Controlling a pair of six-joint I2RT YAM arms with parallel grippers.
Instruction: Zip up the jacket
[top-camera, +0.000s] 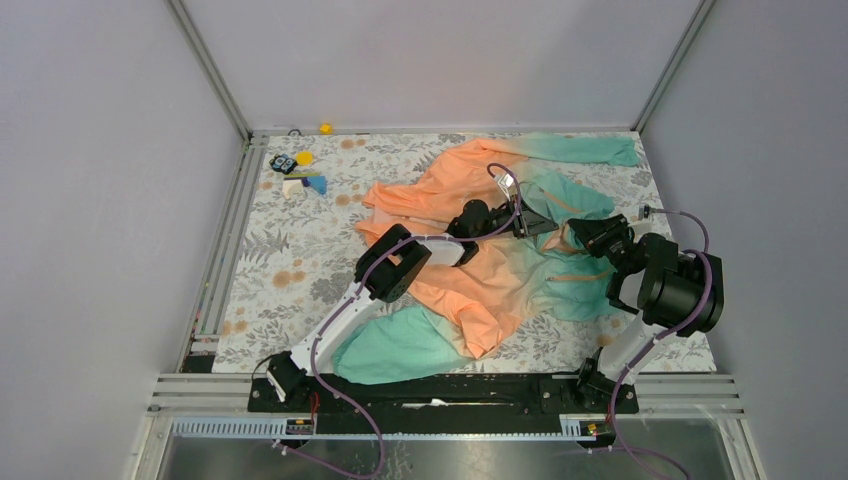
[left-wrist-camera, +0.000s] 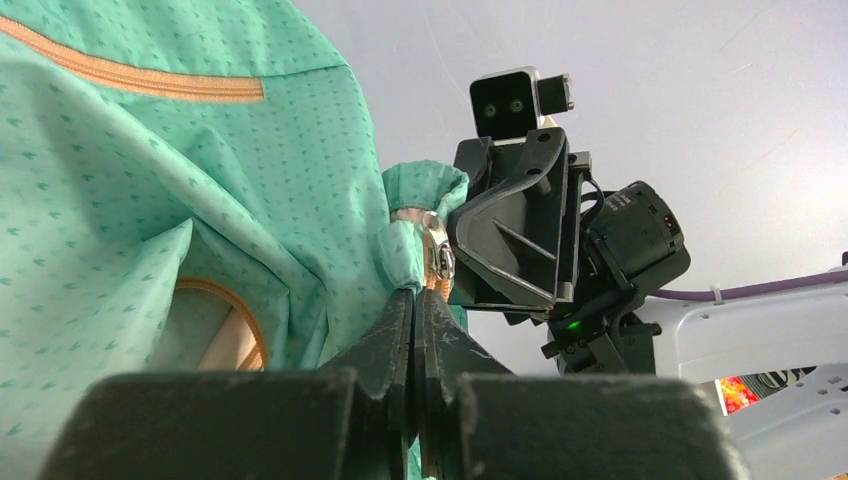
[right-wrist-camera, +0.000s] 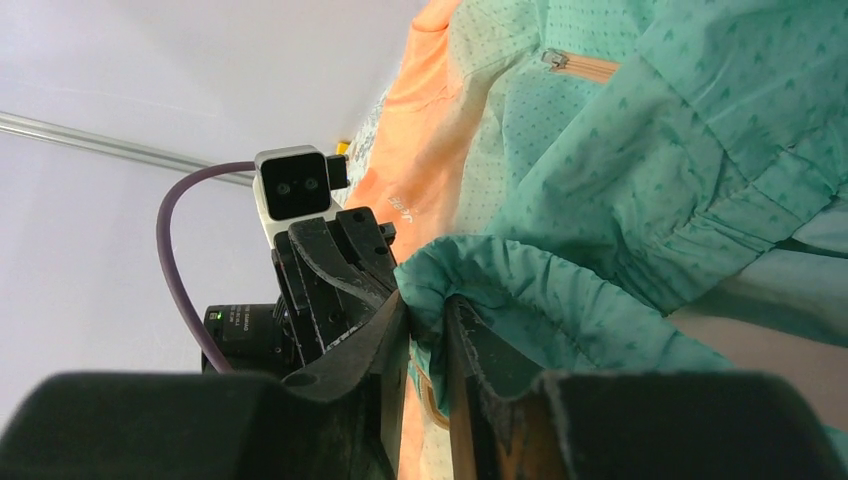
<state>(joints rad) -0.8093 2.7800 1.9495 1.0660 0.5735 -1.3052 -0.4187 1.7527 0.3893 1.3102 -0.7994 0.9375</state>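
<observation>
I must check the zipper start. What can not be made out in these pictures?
Top view: zipper ends of the jacket, covered by the left gripper and right gripper.
Left wrist view: whether the slider is engaged; bunched fabric hides it.
Right wrist view: any zipper between the fingers; folded hem covers it.
Top view: far-left small items, too small to name.

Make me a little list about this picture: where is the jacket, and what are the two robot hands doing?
jacket: lying crumpled on the flowery table, orange fading to teal
left gripper: shut, pinching a teal edge of the jacket beside a small metal piece
right gripper: closed around a teal fold of the jacket
the two grippers: close together, facing each other
small toys: far left corner, nothing touching them
</observation>
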